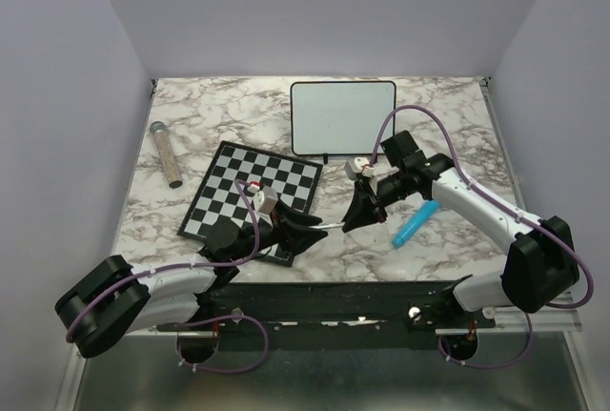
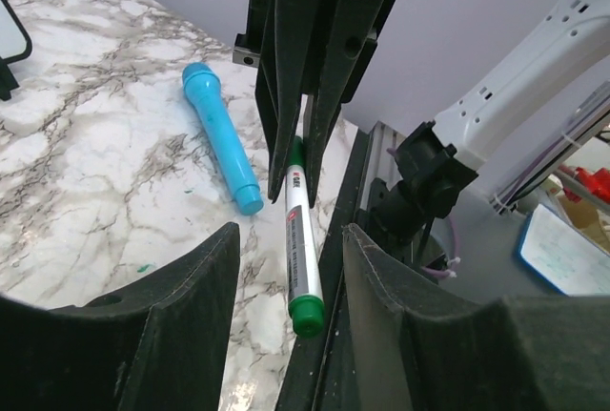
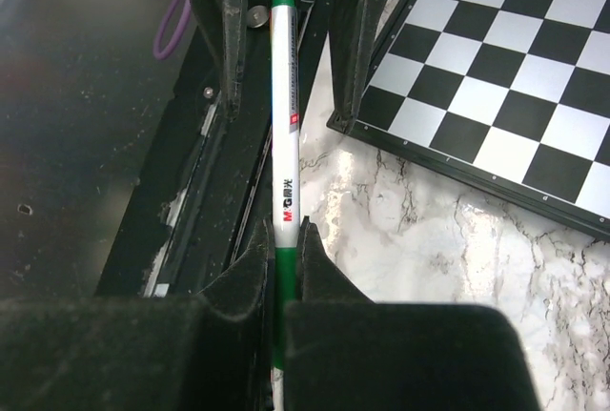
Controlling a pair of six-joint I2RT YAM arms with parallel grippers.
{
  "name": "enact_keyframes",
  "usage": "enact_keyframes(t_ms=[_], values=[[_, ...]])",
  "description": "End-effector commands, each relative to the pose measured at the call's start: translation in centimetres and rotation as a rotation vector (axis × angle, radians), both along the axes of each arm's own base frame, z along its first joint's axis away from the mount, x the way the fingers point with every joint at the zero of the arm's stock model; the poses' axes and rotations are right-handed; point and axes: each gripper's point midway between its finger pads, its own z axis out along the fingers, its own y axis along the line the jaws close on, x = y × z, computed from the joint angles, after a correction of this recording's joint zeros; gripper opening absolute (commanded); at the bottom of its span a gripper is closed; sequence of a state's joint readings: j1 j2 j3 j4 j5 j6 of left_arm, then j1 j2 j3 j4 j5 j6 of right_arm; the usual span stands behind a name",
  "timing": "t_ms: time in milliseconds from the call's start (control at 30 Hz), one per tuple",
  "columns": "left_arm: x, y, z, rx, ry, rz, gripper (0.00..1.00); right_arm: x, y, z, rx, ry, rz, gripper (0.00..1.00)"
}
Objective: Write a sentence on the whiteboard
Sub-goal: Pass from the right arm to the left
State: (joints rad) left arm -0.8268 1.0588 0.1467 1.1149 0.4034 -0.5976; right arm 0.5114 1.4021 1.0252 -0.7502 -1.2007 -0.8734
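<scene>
the whiteboard (image 1: 342, 116) sits at the upper centre of the top view, on the far part of the marble table (image 1: 191, 115), and no lettering can be made out on its face. it looks light, stiff and slick, so it would likely slide under a pressing tip unless steadied at its black frame. below it, at mid-frame, a white marker (image 3: 286, 144) with green ends spans the gap between the two arms. the right gripper (image 3: 286, 256) is clamped on the barrel near one green end. the left gripper (image 2: 291, 239) has its jaws apart on either side of the other end, not touching it. the marker looks thin, rigid and smooth, best pinched on the white barrel; which end is the cap cannot be told. a blue cylinder (image 2: 221, 139) lies near it on the table, and the chessboard (image 1: 253, 196) sits left of centre, partly under the left arm.
</scene>
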Motion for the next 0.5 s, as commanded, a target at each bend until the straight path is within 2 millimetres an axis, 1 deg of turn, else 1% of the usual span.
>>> enact_keyframes(t_ms=[0,233,467], values=[[-0.31,-0.10,3.59,-0.160,-0.024,-0.020,0.54,-0.23,0.53,0.85,0.043,0.017,0.001,0.01],[0.00,-0.68,3.58,-0.160,-0.009,-0.031,0.50,0.06,0.59,0.41,0.035,0.026,-0.014,0.01],[0.23,-0.50,3.30,-0.134,-0.012,-0.012,0.46,0.25,0.65,0.08,0.026,0.026,-0.018,0.01]])
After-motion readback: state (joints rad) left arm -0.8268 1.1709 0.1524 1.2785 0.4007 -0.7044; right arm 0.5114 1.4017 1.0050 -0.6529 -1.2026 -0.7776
